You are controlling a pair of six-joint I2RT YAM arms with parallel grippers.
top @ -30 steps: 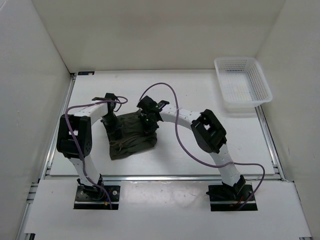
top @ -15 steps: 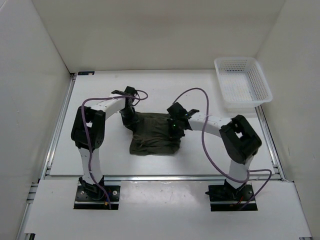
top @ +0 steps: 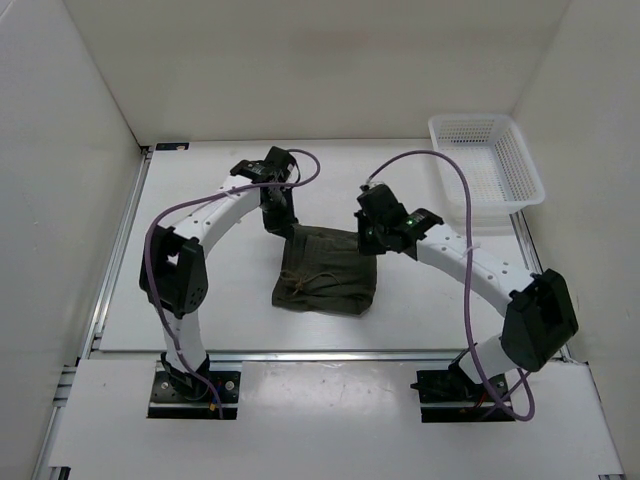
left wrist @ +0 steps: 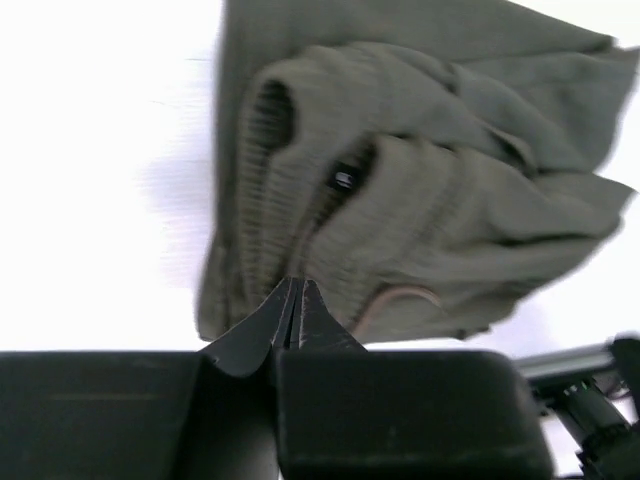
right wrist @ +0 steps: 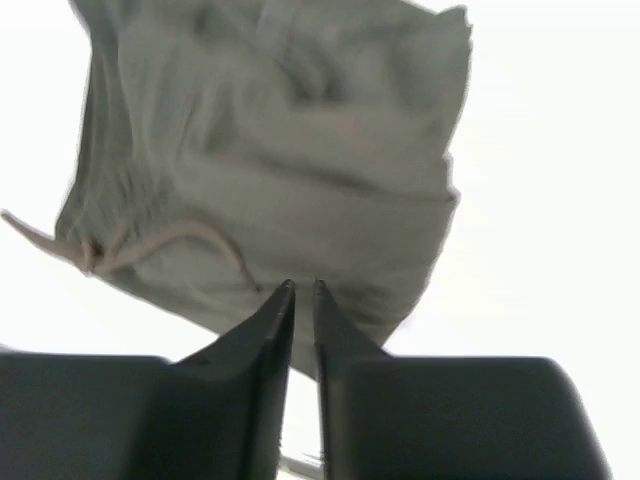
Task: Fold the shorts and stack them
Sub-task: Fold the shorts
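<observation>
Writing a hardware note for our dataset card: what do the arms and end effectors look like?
The left arm and right arm have white links and black joint housings. A purple cable loops along each. A green light glows near the right wrist. The left end effector and right end effector have dark fingers tapering to thin tips.

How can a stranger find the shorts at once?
On the white table, look between the left tool and right tool. The shorts are the dark olive bundle with a tan drawstring; the basket, far right, is white mesh.
</observation>
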